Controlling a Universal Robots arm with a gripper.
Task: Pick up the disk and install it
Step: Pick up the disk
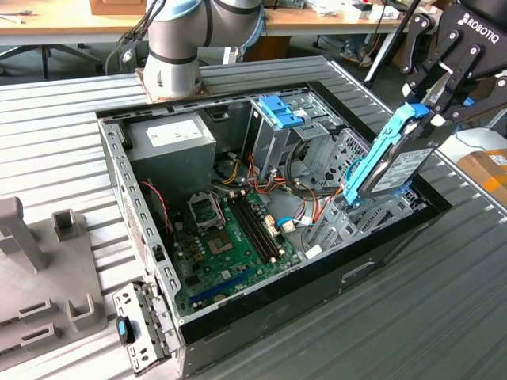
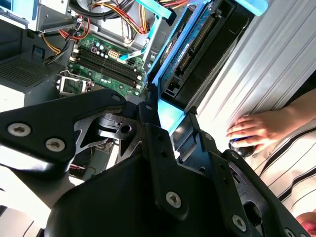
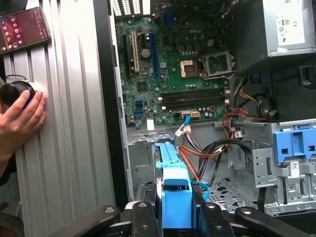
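The disk [image 1: 400,162] is held by its upper end, its blue carrier frame clamped between the closed fingers of the gripper [image 1: 433,119]. Its long axis is steeply tilted, running from the gripper down into the open computer case [image 1: 119,182]. The lower end is seen at the grey drive bay [image 1: 372,218] just below the gripper, close to the case's side wall; contact cannot be told. Open room is left over the motherboard [image 1: 230,237] beyond the bay. A person's hand [image 3: 19,118] is rested on the ribbed table [image 3: 74,98] outside that wall.
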